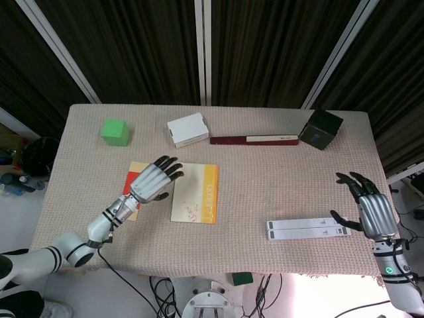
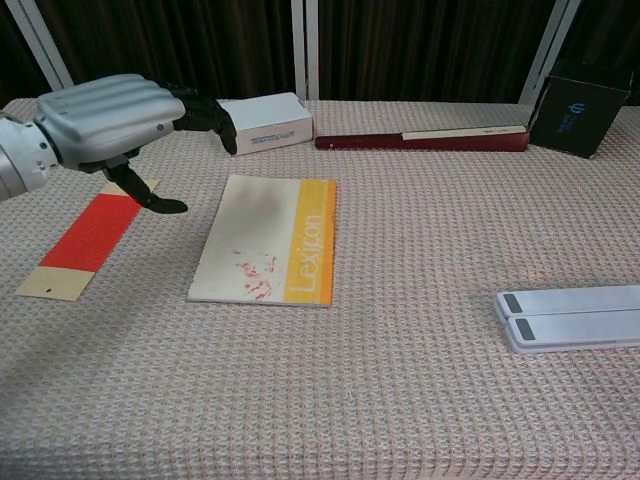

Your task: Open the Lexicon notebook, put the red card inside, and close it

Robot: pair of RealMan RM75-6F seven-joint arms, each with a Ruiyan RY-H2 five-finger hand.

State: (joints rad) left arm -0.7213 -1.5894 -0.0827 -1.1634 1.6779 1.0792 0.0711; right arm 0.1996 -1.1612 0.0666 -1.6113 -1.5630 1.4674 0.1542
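From the head view my left robot hand [image 1: 153, 181] covers most of the red card [image 2: 92, 232], and the chest view does not show my right robot hand [image 1: 375, 211] at all. Both have the fingers spread and hold nothing. The Lexicon notebook [image 1: 195, 193] lies closed on the beige woven surface [image 1: 265, 179], just beside the card. Dark curtains [image 1: 265, 46] stand behind.
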